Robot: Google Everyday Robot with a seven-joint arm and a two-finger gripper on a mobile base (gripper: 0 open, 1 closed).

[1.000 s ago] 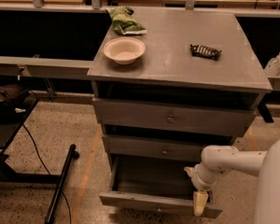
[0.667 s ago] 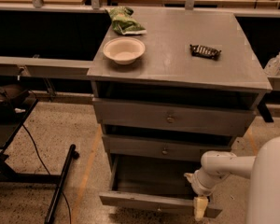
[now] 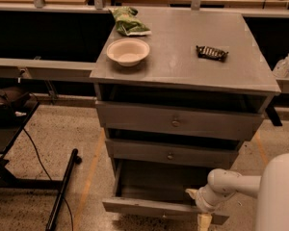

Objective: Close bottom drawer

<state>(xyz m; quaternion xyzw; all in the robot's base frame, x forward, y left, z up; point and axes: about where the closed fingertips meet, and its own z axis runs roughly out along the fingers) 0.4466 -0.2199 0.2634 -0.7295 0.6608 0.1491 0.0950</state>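
The grey wooden cabinet (image 3: 183, 76) has three drawers. Its bottom drawer (image 3: 154, 207) is pulled out toward me, with the dark inside showing and the low grey front near the lower edge of the camera view. My gripper (image 3: 203, 219) hangs at the right end of that drawer front, on the end of my white arm (image 3: 231, 184), which comes in from the lower right. The gripper points downward and touches or nearly touches the front panel.
On the cabinet top lie a white bowl (image 3: 128, 51), a green bag (image 3: 128, 23) and a black slatted soap dish (image 3: 212, 52). The middle drawer (image 3: 169, 153) and top drawer (image 3: 176, 121) stick out slightly. A black stand (image 3: 62, 189) lies on the floor at the left.
My arm's body has swung further into the lower right corner; the gripper has stayed at the drawer front's right end. The drawer stands as far out as before.
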